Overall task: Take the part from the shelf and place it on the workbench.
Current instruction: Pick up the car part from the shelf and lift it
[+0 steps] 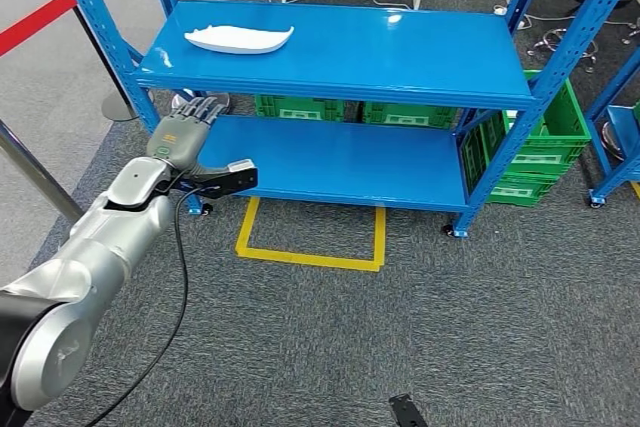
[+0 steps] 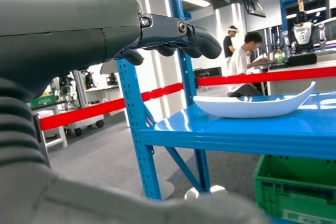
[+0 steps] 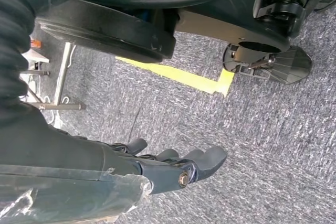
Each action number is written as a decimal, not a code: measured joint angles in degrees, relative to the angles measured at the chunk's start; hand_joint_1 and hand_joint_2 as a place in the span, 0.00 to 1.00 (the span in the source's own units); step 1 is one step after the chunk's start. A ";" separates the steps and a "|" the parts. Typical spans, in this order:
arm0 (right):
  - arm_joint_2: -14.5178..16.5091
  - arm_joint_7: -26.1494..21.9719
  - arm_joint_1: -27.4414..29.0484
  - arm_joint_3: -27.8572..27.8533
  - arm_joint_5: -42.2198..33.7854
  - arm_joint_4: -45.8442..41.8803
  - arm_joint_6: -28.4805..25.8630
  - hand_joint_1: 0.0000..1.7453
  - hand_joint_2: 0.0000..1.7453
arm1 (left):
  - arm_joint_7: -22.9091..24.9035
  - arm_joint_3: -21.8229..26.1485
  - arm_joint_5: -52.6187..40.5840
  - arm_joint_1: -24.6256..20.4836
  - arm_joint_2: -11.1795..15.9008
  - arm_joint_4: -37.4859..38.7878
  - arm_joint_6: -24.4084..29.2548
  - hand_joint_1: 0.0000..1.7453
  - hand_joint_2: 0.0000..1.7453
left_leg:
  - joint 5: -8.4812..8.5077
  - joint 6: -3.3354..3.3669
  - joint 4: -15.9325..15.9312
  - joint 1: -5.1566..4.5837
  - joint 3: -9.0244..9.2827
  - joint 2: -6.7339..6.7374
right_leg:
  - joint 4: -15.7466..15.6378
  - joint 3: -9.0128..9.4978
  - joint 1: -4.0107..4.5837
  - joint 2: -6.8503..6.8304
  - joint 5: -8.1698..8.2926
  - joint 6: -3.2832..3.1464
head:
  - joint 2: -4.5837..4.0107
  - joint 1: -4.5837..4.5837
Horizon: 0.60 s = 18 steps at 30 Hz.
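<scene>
The left hand [image 1: 183, 134], empty with fingers spread, was held in front of the shelf's [image 1: 423, 47] front-left corner; the white part [image 1: 238, 39] was yet to be reached and lifted.

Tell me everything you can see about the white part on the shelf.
The white part is long, shallow and curved, with one pointed, upturned end. It looks like smooth, glossy moulded plastic. It lies flat on the top blue shelf, near its left end, hollow side up. Nothing else touches it; the left hand is in front of it, holding nothing.
</scene>
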 joint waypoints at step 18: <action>0.00 -0.27 0.18 -0.59 -0.24 0.02 0.00 0.00 1.00 | 1.14 -1.44 -0.82 -0.23 0.01 0.09 -1.78 0.00 0.00 | -0.10 0.76 0.00 -0.85 -0.23 -0.03 | -0.21 -0.09 -0.79 -0.17 0.17 0.69 | 0.00 -0.03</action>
